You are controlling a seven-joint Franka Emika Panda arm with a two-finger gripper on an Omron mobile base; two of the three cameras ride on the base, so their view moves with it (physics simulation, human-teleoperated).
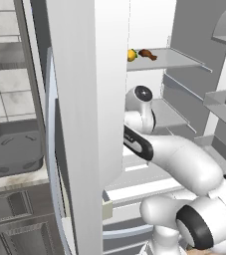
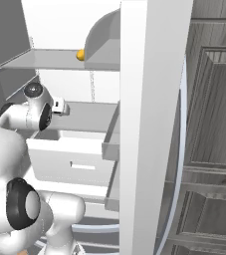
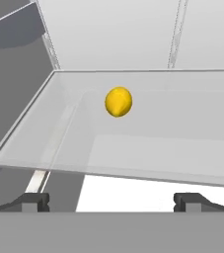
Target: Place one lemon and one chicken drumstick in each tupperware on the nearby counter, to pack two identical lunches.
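Observation:
A yellow lemon [image 3: 118, 102] lies on a glass fridge shelf [image 3: 44, 143], straight ahead of my gripper [image 3: 112, 202] and below it. The gripper is open, with nothing between its fingertips [image 3: 34, 201], and sits a little above the shelf's front edge. From the left another lemon [image 1: 131, 55] lies beside a reddish-brown chicken drumstick [image 1: 147, 54] on the upper shelf. From the right that other lemon [image 2: 80, 55] peeks out by a grey door bin. One dark grey tupperware [image 1: 14, 148] stands empty on the pale counter [image 1: 15, 182] at the far left.
The open fridge's white door [image 1: 84, 99] stands between the arm and the counter. Door bins [image 1: 224, 104] jut out on the right. A white drawer [image 2: 74, 159] lies below the arm. Dark panelled cabinets [image 2: 214, 124] stand to the right of the fridge.

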